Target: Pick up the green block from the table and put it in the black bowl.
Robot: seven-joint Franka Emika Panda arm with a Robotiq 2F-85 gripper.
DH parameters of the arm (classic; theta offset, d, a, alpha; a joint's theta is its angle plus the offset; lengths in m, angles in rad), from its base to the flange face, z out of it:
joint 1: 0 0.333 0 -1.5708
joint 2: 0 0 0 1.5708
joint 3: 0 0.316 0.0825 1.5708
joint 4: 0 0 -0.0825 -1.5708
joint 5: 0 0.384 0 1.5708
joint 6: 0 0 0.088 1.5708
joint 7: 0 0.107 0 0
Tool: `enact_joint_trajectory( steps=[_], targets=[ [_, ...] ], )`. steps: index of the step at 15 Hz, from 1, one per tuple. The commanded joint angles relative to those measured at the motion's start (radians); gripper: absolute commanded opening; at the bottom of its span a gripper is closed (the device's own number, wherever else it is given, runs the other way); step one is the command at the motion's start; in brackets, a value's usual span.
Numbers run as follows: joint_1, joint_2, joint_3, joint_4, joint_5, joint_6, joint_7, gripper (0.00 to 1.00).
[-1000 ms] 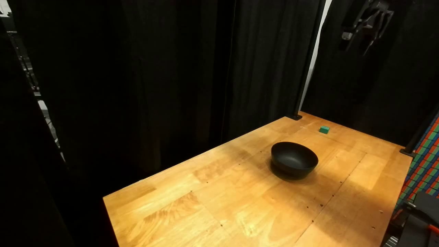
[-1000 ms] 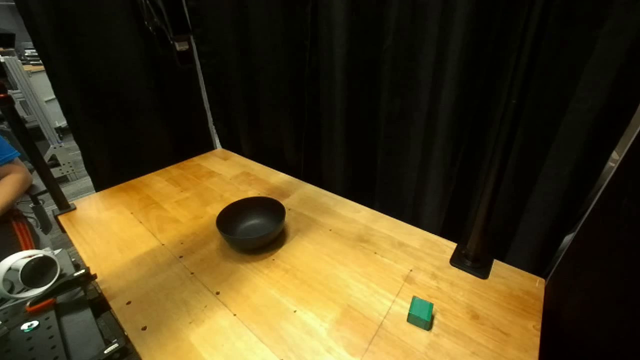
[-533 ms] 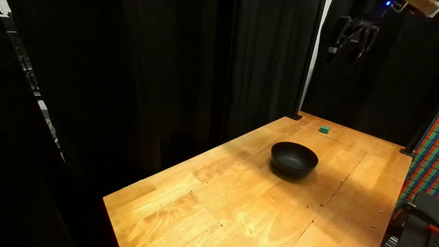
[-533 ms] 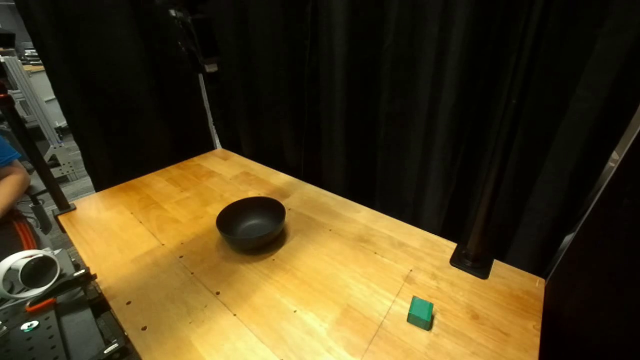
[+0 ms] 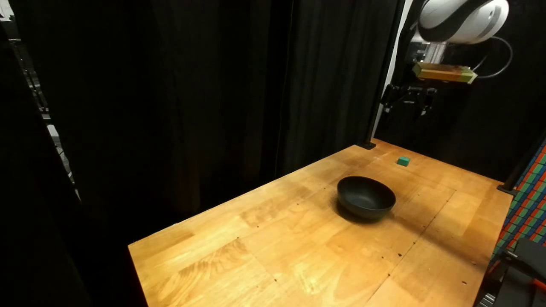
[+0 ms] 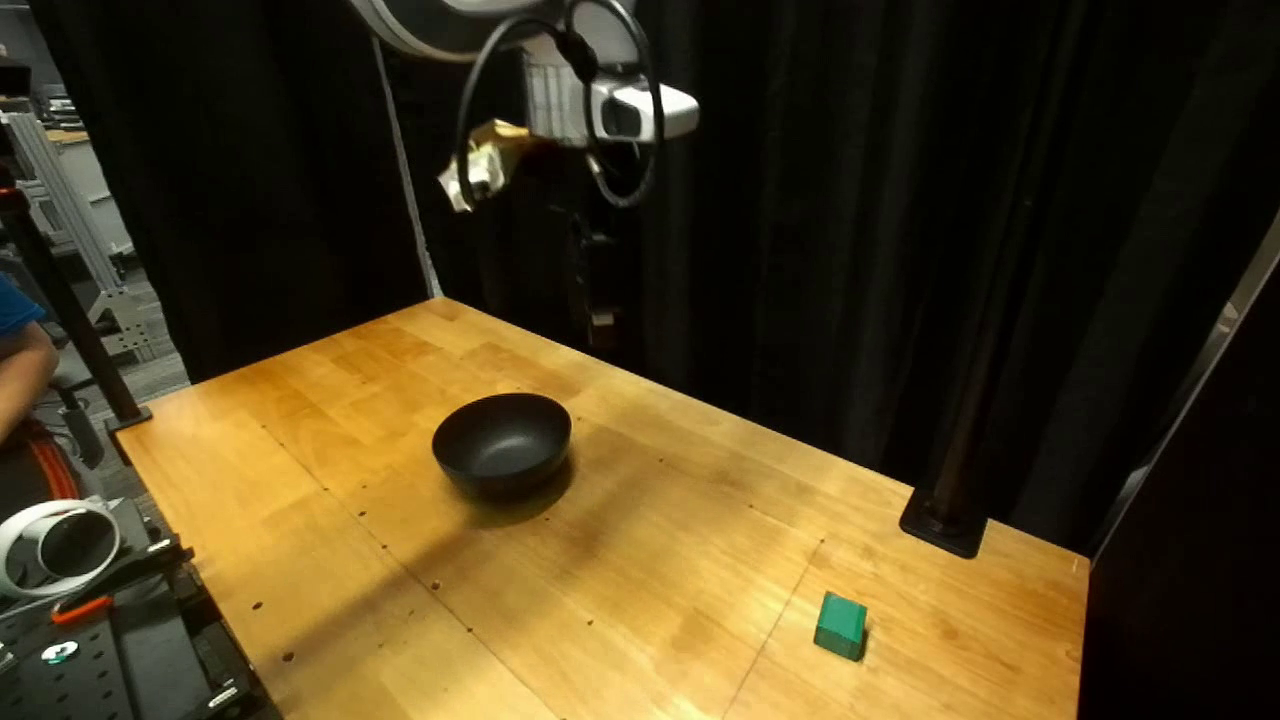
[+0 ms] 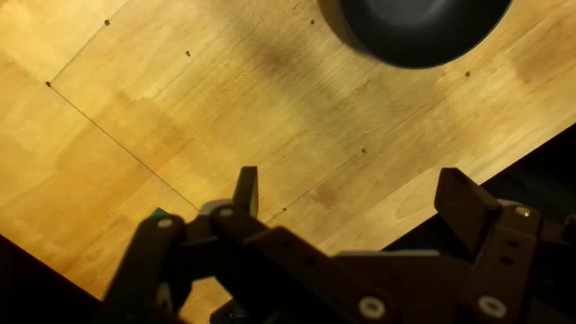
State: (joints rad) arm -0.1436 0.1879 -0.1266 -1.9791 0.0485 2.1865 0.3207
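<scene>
The green block point(image 5: 403, 161) lies on the wooden table point(image 5: 298, 238) near its far end; it also shows in an exterior view point(image 6: 840, 626). In the wrist view only a corner of the block point(image 7: 159, 211) shows behind my left finger linkage. The black bowl point(image 5: 366, 198) stands upright on the table, also in an exterior view point(image 6: 502, 447), and is cut by the top edge of the wrist view point(image 7: 418, 40). My gripper point(image 5: 405, 111) is open and empty, high above the table; its fingers are wide apart in the wrist view point(image 7: 348, 173).
A black post base point(image 6: 944, 522) stands at the table edge near the block. Black curtains point(image 6: 760, 200) hang behind the table edges. A cart with a white ring-shaped part point(image 6: 58, 547) stands beside the table, and a person's arm point(image 6: 22, 370) shows at the left.
My arm has come further into view and lowered, with the gripper moving over the table towards the block's end. It now points down. Block and bowl have not moved.
</scene>
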Motion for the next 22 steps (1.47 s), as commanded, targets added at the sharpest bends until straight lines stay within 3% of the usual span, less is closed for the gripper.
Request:
enact_joint_trajectory(
  steps=[1,9,14,22],
  targets=[
    [-0.020,0.247,-0.045,0.223,0.050,0.011,0.115,1.00],
    [-0.092,0.667,-0.141,0.624,0.117,0.013,0.353,1.00],
    [-0.163,0.781,-0.170,0.757,0.114,-0.065,0.452,1.00],
    [-0.245,0.883,-0.138,0.859,0.159,-0.107,0.499,1.00]
  ],
)
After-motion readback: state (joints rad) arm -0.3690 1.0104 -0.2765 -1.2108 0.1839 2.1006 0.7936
